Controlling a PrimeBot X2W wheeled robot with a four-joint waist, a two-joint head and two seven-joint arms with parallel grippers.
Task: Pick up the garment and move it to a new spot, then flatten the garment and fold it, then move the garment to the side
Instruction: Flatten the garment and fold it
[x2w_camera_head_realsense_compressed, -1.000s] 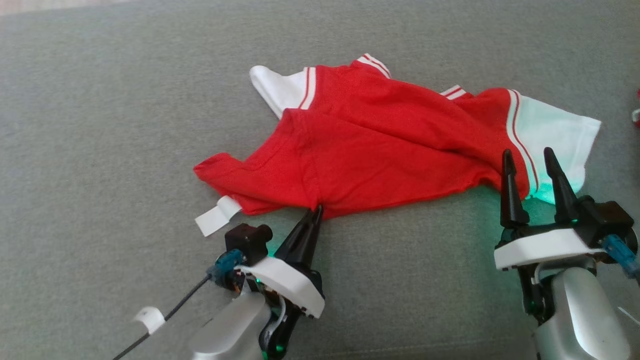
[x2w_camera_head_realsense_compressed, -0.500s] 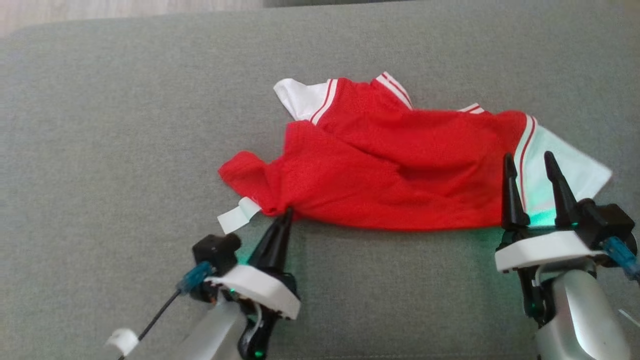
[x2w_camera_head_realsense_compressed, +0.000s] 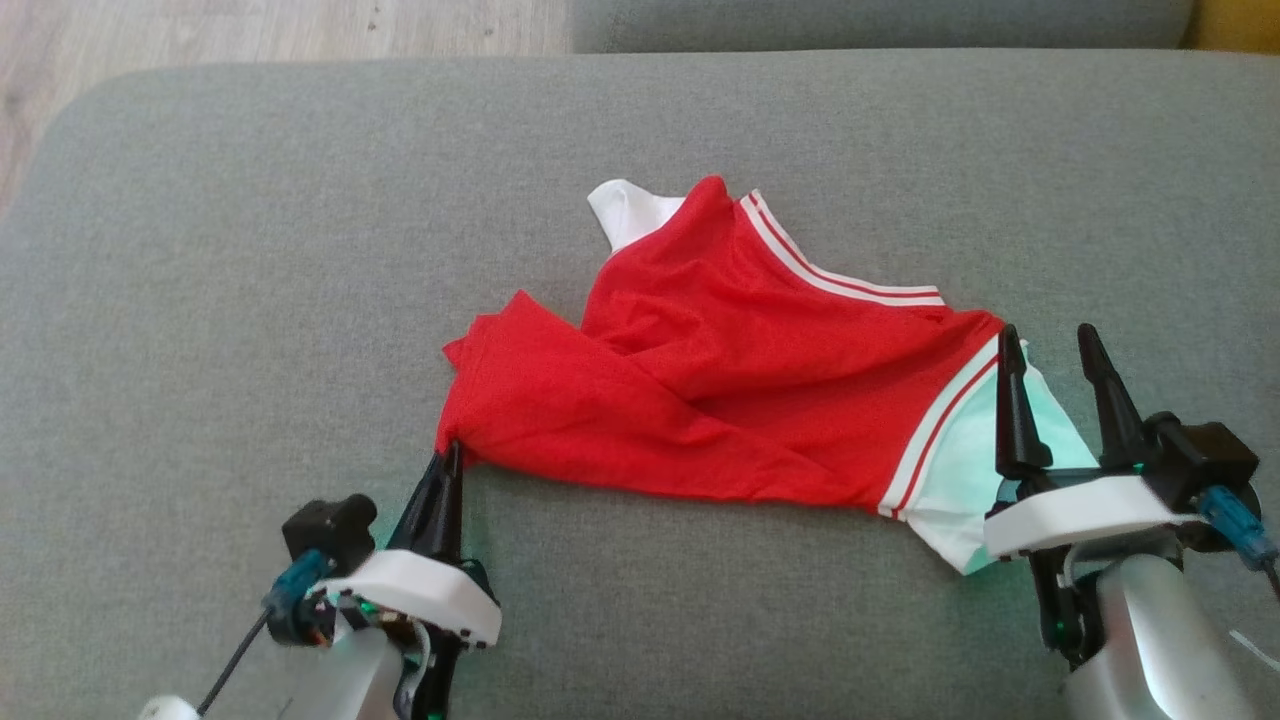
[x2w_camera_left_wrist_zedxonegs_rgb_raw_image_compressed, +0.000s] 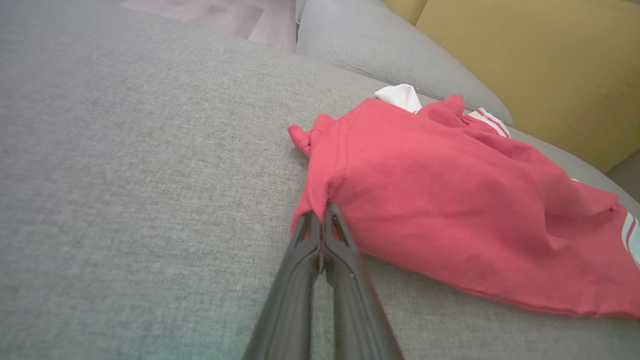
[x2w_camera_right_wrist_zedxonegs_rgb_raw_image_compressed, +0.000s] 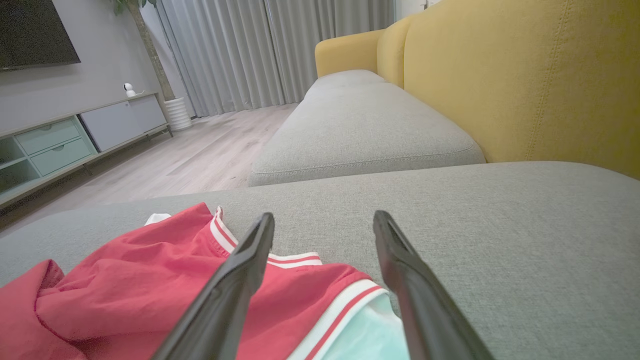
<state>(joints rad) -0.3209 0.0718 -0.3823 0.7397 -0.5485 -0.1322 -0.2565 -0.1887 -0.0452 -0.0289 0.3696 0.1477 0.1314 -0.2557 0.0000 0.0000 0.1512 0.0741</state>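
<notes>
The red T-shirt (x2w_camera_head_realsense_compressed: 720, 400) lies crumpled near the middle of the grey sofa cushion (x2w_camera_head_realsense_compressed: 250, 250), its body gathered in soft folds, with a striped trim (x2w_camera_head_realsense_compressed: 840, 285) along the far edge. The left gripper (x2w_camera_head_realsense_compressed: 452, 455) has its two dark fingers pressed together on a corner of the red cloth at the shirt's near left end. In the left wrist view the fabric rises in a small peak just at the fingertips, so I judge this is a real pinch and not only a touch. Long creases run from this corner toward the right, which suggests the grip is there to draw the shirt across the cushion or to stretch it. The right gripper (x2w_camera_head_realsense_compressed: 1047, 340) stands with its fingers well apart above the white sleeve (x2w_camera_head_realsense_compressed: 950, 500) at the shirt's right end. It holds nothing, and I cannot tell if the tips touch the cloth. Its place seems chosen for taking the opposite end, so that both arms can lift or spread the shirt together. The second white sleeve (x2w_camera_head_realsense_compressed: 622, 210) peeks out at the far side, partly under the red body. The shirt is neither flat nor folded, so I think the task is in its early part. One risk is that pulling by one corner alone may bunch the thin cloth more.
</notes>
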